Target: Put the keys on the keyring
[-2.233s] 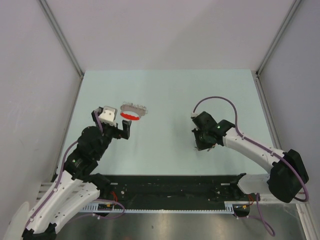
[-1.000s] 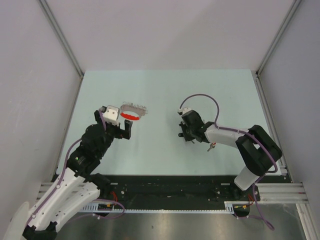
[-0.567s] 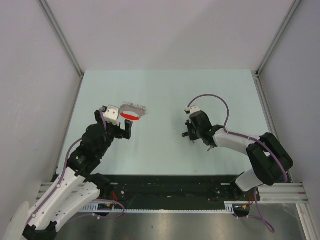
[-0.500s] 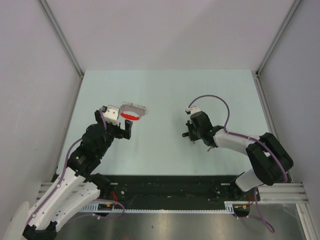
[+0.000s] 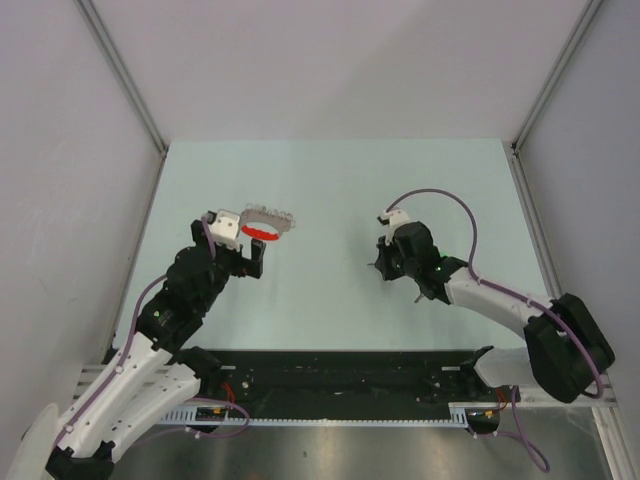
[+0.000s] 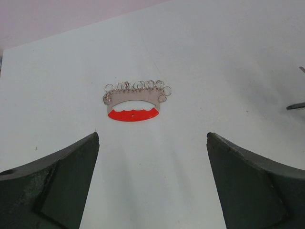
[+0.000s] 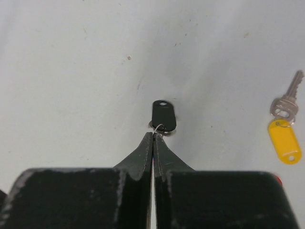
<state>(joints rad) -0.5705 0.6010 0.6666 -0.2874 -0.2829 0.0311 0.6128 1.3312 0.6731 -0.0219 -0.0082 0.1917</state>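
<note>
The right gripper (image 7: 153, 135) has its jaws pinched together on the small wire ring of the black key (image 7: 164, 115), whose plastic head sticks out just ahead of the fingertips. A yellow key (image 7: 284, 143) lies apart on the pale desk (image 5: 330, 180). The left gripper (image 6: 152, 143) hovers with jaws wide apart; the keyring (image 6: 135, 100) lies flat beyond them, red arc nearest
</note>
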